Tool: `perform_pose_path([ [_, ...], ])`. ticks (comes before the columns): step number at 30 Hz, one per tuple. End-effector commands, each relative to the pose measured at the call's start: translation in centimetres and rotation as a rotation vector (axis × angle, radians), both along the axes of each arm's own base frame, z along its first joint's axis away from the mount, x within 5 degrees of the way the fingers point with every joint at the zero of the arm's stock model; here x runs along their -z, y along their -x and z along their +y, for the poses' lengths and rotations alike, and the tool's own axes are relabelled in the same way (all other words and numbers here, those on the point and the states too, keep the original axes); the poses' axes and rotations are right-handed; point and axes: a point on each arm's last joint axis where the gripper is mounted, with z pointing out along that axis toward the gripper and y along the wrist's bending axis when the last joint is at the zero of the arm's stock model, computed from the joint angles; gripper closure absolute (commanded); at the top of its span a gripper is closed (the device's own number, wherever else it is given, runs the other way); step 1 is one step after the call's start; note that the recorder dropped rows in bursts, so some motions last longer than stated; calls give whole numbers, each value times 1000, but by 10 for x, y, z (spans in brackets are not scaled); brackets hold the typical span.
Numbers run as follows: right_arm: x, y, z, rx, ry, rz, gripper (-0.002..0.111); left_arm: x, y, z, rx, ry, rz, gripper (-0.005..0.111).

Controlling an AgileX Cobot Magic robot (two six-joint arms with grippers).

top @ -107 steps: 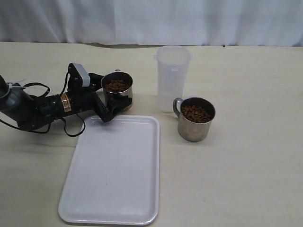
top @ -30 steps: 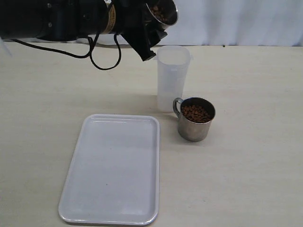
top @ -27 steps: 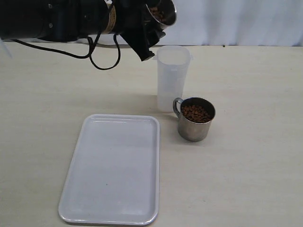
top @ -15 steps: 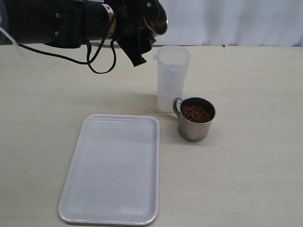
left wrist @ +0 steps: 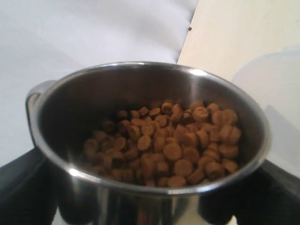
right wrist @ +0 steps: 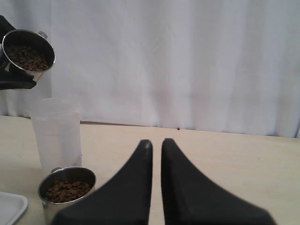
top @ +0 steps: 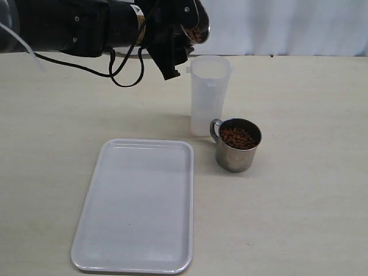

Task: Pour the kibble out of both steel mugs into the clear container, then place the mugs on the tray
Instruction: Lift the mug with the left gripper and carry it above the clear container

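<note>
My left gripper [top: 181, 45] is shut on a steel mug [top: 194, 24], held high in the air just above and left of the clear container [top: 208, 98]. The mug is tilted with its mouth toward the container's rim. In the left wrist view the black fingers [left wrist: 23, 187] clasp the mug [left wrist: 93, 93], and its kibble [left wrist: 173, 145] has slid toward the lower lip. A second steel mug [top: 237, 154] full of kibble [top: 238, 138] stands on the table, touching the container's right front. The white tray [top: 138, 207] lies empty at front left. My right gripper [right wrist: 156, 143] is shut on nothing, out of the exterior view.
A white curtain [top: 287, 26] hangs behind the beige table [top: 310, 190]. The left arm and its black cable [top: 123, 69] hang over the table's back left. The right wrist view shows the held mug [right wrist: 28, 54], container [right wrist: 56, 136] and standing mug [right wrist: 65, 192].
The left arm lifted the mug off the table up beside the container. Over the last second the mug dropped slightly and tipped further toward the container's mouth. The right gripper has not moved.
</note>
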Motion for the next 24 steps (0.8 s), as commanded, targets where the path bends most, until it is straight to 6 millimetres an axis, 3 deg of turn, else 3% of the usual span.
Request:
perform_pose_path([
  [1, 1, 0, 0, 3, -13, -2, 103, -4, -4, -2, 2, -13, -26, 107],
  [8, 1, 0, 0, 3, -13, -2, 103, 6, -9, -2, -24, -61, -34, 107],
  [24, 1, 0, 0, 3, -13, -2, 103, 5, -1, -12, -46, -197, -122, 107],
])
